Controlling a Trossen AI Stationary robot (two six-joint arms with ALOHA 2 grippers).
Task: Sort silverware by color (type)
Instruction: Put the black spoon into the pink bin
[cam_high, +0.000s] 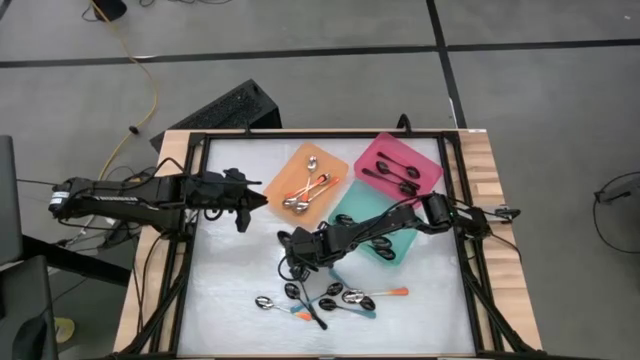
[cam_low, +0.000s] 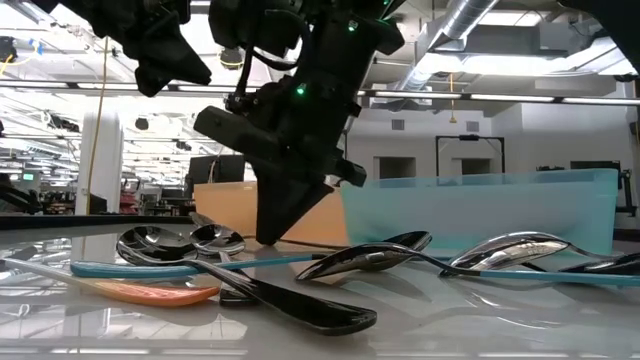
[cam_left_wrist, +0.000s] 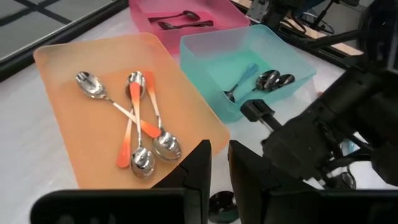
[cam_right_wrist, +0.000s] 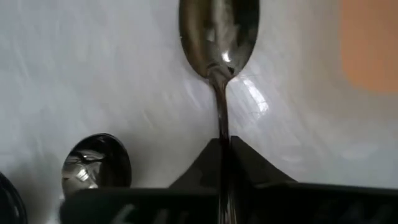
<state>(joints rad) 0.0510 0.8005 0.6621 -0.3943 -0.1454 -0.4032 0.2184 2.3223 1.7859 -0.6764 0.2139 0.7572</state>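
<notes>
Several spoons (cam_high: 330, 298) lie loose near the table's front: teal-handled, orange-handled and black ones. My right gripper (cam_high: 290, 245) stands just beyond that heap, fingers pointing down onto the table (cam_low: 272, 235), shut on a dark spoon (cam_right_wrist: 219, 34). Orange-handled spoons lie in the orange tray (cam_high: 305, 180), black spoons in the pink tray (cam_high: 400, 165), and teal-handled ones in the teal tray (cam_left_wrist: 261, 79). My left gripper (cam_left_wrist: 219, 162) hovers left of the orange tray, a narrow gap between its fingers and nothing in it. My right gripper pinches the dark spoon's thin handle (cam_right_wrist: 222, 134) between its two fingers, a little behind the bowl. The fingers come steeply from above. The handle runs back between them, so its far end is hidden. The spoon's bowl lies on the white table surface.
Another shiny spoon bowl (cam_right_wrist: 96, 165) lies close beside the right gripper. The three trays stand together at the table's back. A black frame (cam_high: 200, 250) borders the white work surface. The left half of the surface (cam_high: 230, 280) has free room.
</notes>
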